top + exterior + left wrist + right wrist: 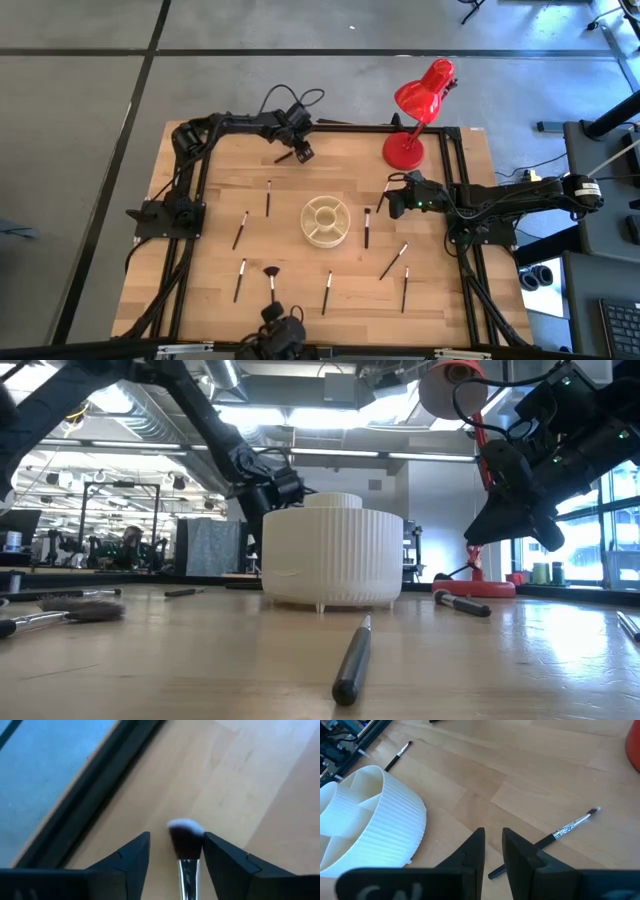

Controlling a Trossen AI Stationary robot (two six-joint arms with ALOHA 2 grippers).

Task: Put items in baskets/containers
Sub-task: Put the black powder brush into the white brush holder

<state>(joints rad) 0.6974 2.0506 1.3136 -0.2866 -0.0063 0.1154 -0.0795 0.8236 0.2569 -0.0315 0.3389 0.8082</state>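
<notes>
The cream cup [327,221], divided into compartments, stands mid-table. Several thin dark brushes lie flat around it, one [367,227] just to its right and a fan-headed one [271,274] near the front edge. My left gripper [303,151] is open near the middle of the table's far edge. Its fingers stand on either side of the pale-tipped head of a brush [186,840] without plainly touching it. My right gripper [392,200] hovers right of the cup, in front of the lamp base, fingers nearly together and holding nothing. A brush [570,827] lies beside it.
The red desk lamp [405,150] stands at the far right, close behind my right gripper. Dark frame rails [200,190] run along the table's left, right and far sides. More brushes [327,292] lie on the near half, with bare wood between them.
</notes>
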